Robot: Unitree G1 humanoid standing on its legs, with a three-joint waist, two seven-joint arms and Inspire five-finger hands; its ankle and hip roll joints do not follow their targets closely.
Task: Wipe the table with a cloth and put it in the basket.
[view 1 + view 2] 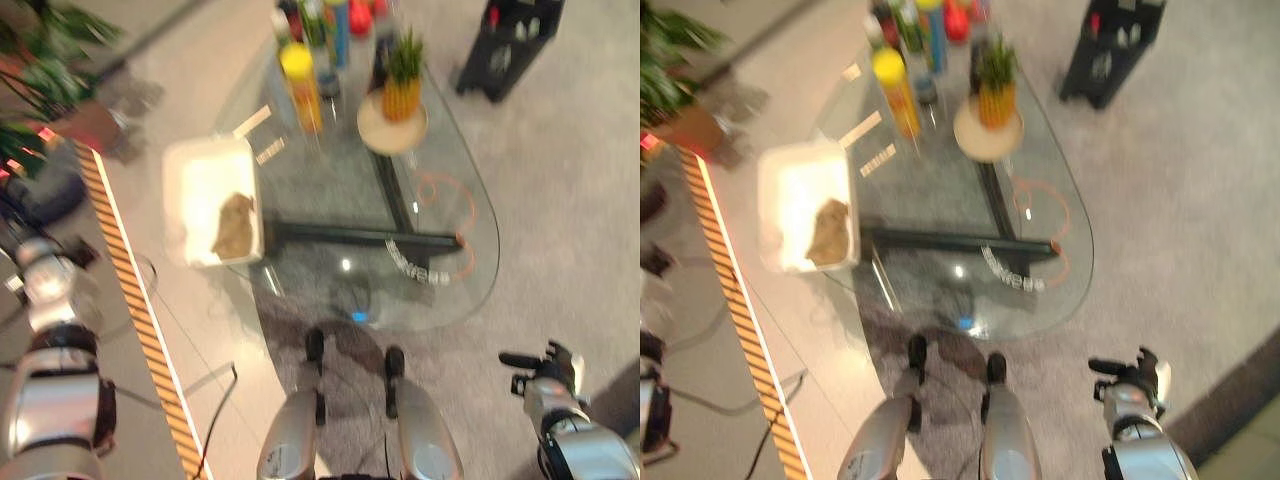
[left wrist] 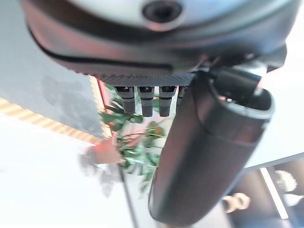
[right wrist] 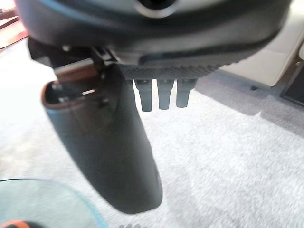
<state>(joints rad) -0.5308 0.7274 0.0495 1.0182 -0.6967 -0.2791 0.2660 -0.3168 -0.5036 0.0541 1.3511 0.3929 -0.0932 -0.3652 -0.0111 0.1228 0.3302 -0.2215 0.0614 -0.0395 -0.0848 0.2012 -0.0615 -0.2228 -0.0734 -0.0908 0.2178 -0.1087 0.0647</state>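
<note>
A brown crumpled cloth (image 1: 235, 225) lies inside the white basket (image 1: 178, 205), which stands at the left edge of the glass table (image 1: 470, 260). My right hand (image 1: 545, 372) hangs low to the right of the table's near end, over grey carpet. It is open, with its thumb (image 3: 109, 142) and fingers straight and nothing in it. My left hand (image 2: 209, 142) is off to the left of the table, away from the basket, also open and holding nothing.
At the table's far end stand a pineapple-shaped ornament on a round wooden disc (image 1: 400, 95), a yellow bottle (image 1: 300, 85) and several other bottles. A black rack (image 1: 510, 45) stands far right. Potted plants (image 1: 50, 70) and an orange striped floor strip (image 1: 130, 290) lie left.
</note>
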